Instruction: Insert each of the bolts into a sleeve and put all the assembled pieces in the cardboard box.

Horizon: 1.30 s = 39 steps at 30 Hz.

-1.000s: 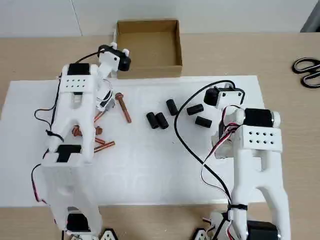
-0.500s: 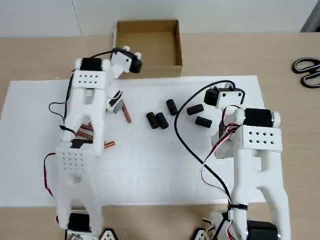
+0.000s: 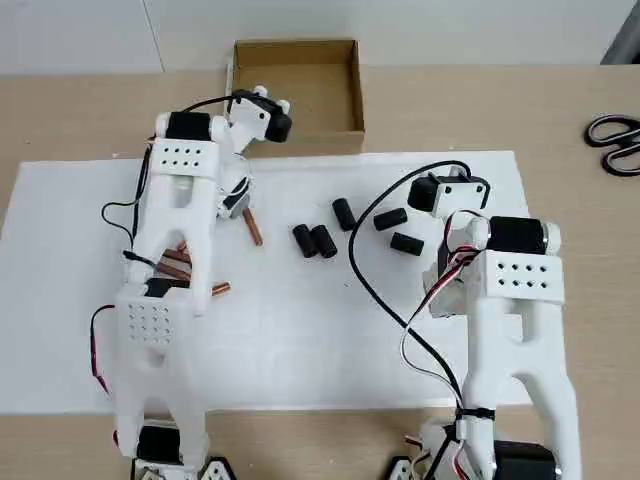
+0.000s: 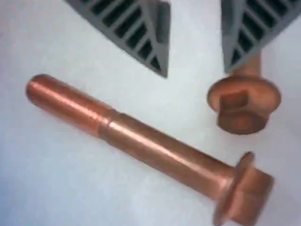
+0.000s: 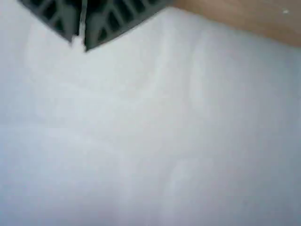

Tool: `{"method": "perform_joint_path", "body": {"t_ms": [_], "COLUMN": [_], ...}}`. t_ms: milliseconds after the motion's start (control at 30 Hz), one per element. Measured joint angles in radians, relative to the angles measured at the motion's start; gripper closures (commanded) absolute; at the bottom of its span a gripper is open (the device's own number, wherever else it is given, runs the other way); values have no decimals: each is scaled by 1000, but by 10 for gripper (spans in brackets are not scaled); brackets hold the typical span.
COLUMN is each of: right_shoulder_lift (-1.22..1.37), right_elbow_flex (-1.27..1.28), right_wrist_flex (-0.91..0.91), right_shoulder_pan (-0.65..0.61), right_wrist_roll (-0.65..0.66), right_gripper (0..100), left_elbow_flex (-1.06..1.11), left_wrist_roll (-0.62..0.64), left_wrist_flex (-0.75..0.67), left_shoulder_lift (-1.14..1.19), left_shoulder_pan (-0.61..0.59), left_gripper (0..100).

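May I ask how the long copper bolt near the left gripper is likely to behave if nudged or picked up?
The copper bolt has a smooth round shank, so it would probably roll if nudged sideways, likely curving around its wider flanged head. It looks like solid metal: probably stiff, and perhaps slick in the left gripper.

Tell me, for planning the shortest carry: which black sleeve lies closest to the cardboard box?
The middle sleeve of the five, up and right of the side-by-side pair; the rest lie farther from the cardboard box.
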Motion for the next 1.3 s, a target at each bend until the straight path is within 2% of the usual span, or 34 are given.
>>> {"method": "perform_joint_path", "body": {"t_ms": [1100, 1300], "right_shoulder_lift": [0, 0], "right_elbow_flex": [0, 0], "right_wrist_flex": [-9, -9], "right_shoulder_pan": [0, 0], "right_wrist_roll": [0, 0], "right_gripper": [995, 995], "left_elbow_flex": [87, 87], "left_wrist_roll": [-63, -80], "left_wrist_flex": [-5, -52], "left_shoulder_lift": [0, 0], "left_shoulder_pan": [-41, -54], "left_gripper": [923, 870]}}
